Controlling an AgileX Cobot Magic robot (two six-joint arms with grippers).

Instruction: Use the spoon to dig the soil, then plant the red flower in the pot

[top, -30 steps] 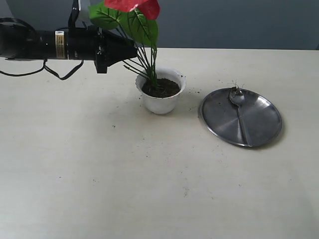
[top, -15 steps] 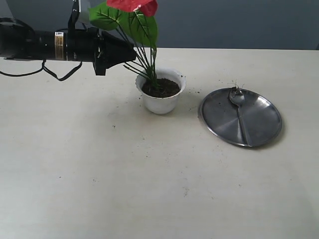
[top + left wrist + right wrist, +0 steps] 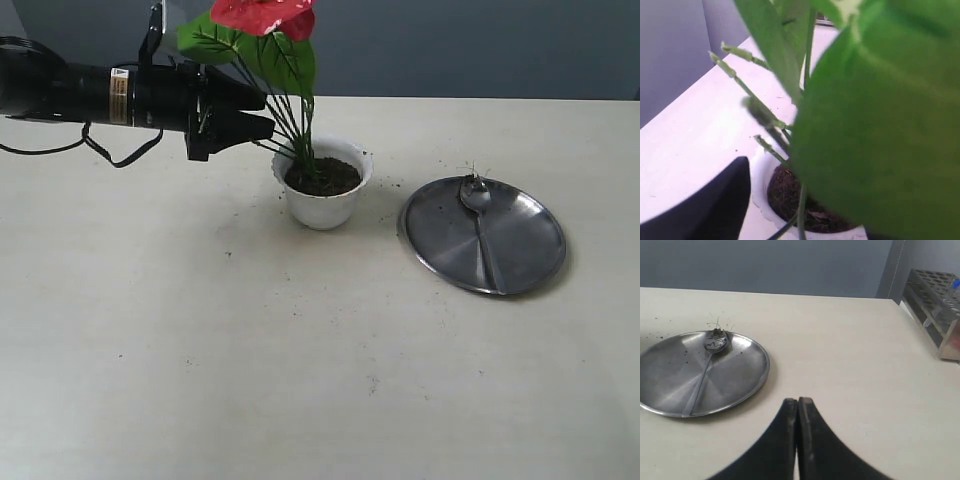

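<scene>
Red flower (image 3: 268, 40) (in pot (image 3: 322, 197)) beside left gripper (image 3: 262, 113), its fingers parted.

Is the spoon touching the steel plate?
Touching. The right wrist view shows the spoon lying flat on the plate, with no gap.

The left gripper (image 3: 262, 112) has spread its jaws but not yet slid back — the red flower (image 3: 265, 15) tipped slightly.

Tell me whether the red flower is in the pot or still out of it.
In. The red flower's stems run down into the soil inside the pot, and it stands roughly upright.
</scene>
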